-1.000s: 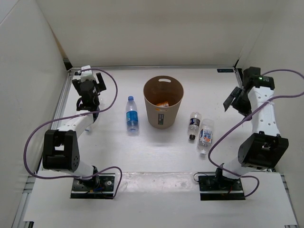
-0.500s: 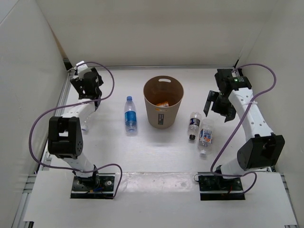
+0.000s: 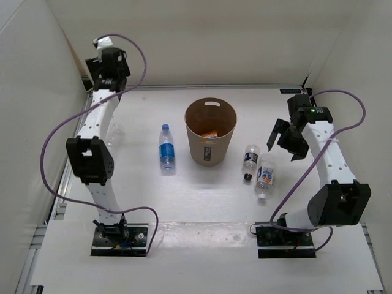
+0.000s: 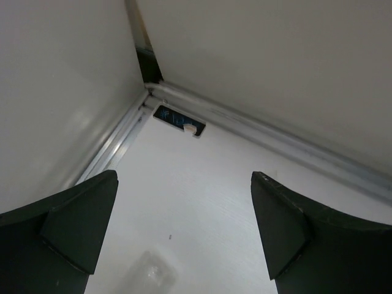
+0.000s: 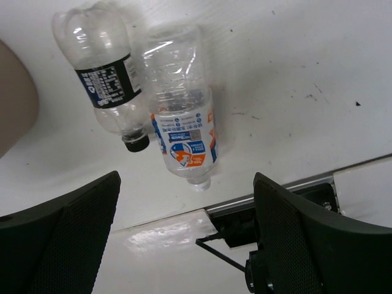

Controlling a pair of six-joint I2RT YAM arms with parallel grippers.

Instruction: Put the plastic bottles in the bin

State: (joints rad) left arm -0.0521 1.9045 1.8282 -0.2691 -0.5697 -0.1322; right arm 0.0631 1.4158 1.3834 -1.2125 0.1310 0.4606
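Note:
The tan-brown bin (image 3: 211,131) stands upright mid-table; its edge shows in the right wrist view (image 5: 12,110). A blue-label bottle (image 3: 165,149) lies left of it. A dark-label bottle (image 3: 249,161) (image 5: 107,79) and a white/orange-label bottle (image 3: 265,173) (image 5: 182,131) lie side by side right of it. An unlabelled clear bottle (image 3: 114,133) lies by the left arm and shows faintly in the left wrist view (image 4: 150,272). My left gripper (image 3: 105,67) (image 4: 184,202) is open, raised near the back left corner. My right gripper (image 3: 283,139) (image 5: 185,202) is open above the two right bottles.
White walls close in the table on the left, back and right. Something orange (image 3: 210,133) lies inside the bin. A metal rail (image 5: 269,196) runs along the table's back edge. A small dark tag (image 4: 177,119) sits in the back left corner.
My left arm has risen and swung toward the back left corner. My right gripper has moved left, then a little nearer, over the two right bottles. No bottle has moved.

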